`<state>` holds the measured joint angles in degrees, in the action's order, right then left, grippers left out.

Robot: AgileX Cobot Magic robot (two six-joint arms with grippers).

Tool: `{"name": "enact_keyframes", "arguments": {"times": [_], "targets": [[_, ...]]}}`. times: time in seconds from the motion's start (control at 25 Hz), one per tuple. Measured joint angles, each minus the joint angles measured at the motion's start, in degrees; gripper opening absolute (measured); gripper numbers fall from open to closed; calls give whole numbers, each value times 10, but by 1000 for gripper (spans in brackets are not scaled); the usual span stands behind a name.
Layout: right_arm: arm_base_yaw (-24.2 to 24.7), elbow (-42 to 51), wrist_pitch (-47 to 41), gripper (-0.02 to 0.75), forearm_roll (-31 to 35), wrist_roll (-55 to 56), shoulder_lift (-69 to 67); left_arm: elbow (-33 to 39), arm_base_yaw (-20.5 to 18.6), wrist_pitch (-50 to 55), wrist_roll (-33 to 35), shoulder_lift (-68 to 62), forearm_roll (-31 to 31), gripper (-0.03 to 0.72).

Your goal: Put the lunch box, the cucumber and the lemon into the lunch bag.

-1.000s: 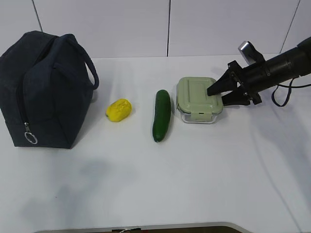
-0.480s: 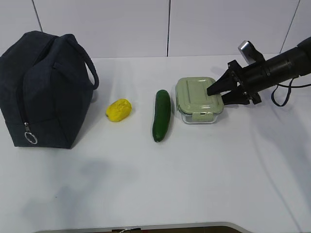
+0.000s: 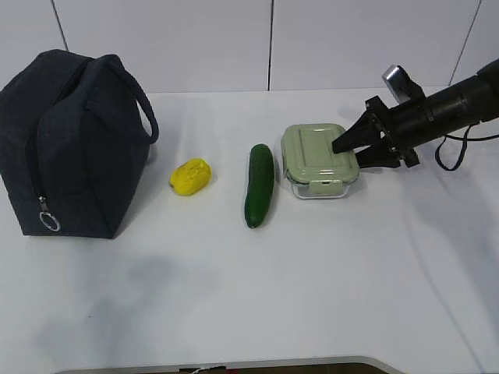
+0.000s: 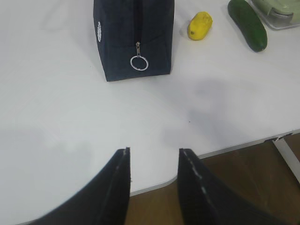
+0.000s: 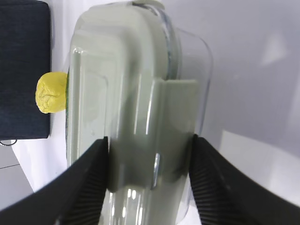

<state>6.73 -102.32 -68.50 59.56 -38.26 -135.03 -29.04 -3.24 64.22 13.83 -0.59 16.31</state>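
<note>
On the white bench (image 3: pixel 327 273), seen from its front edge:
Lunch bag (image 3: pixel 70 140): upright near the left edge, zipper closed, ring pull (image 4: pixel 139 62) hanging at its front end.
Lemon (image 3: pixel 190 176): just right of the bag, apart from it.
Cucumber (image 3: pixel 260 185): mid-bench, lying front to back, between lemon and lunch box.
Lunch box (image 3: pixel 316 160): right of the cucumber, resting on the bench, green lid clipped on.
Right pincer (image 3: pixel 349 149): reaching in from the right edge, fingers (image 5: pixel 89 178) open to either side of the box's right end, closing on it.
Left pincer (image 4: pixel 152 157): spread partway, holding nothing, above the front edge.
</note>
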Motion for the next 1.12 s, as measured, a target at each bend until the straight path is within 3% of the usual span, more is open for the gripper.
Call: {"name": "enact_keyframes", "arguments": {"times": [0.76, 1.12], "targets": [[0, 0, 0, 379, -2, 27, 2, 0, 0, 0, 0, 0, 0, 242], [0, 0, 3, 377, -38, 49, 23, 0, 0, 0, 0, 0, 1, 242]]}}
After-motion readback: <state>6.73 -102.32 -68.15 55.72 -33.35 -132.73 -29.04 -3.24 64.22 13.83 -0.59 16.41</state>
